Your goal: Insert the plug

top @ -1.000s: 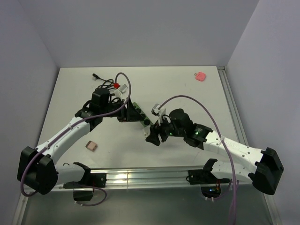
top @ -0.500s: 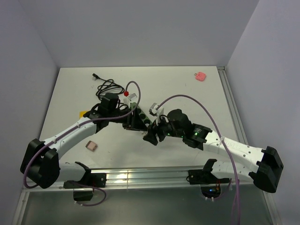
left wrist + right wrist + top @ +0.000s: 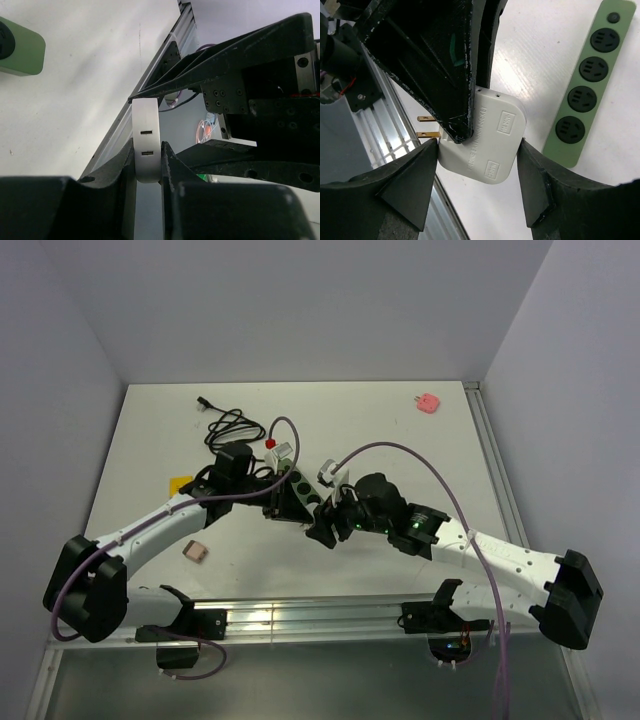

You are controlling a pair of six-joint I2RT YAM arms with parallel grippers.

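Wht arms (image 3: 150, 525), blk joints (image 3: 85, 585), purple cables (image 3: 400, 447).

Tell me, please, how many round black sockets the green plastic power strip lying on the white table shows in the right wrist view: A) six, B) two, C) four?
C: the green plastic power strip shows four round black sockets in one row along its length.

so the white plug (image 3: 487, 145) is held tilted up in the air, two brass prongs (image 3: 425, 119) pointed away from the green power strip (image 3: 582, 82), which is laid flat just beside it, four sockets up
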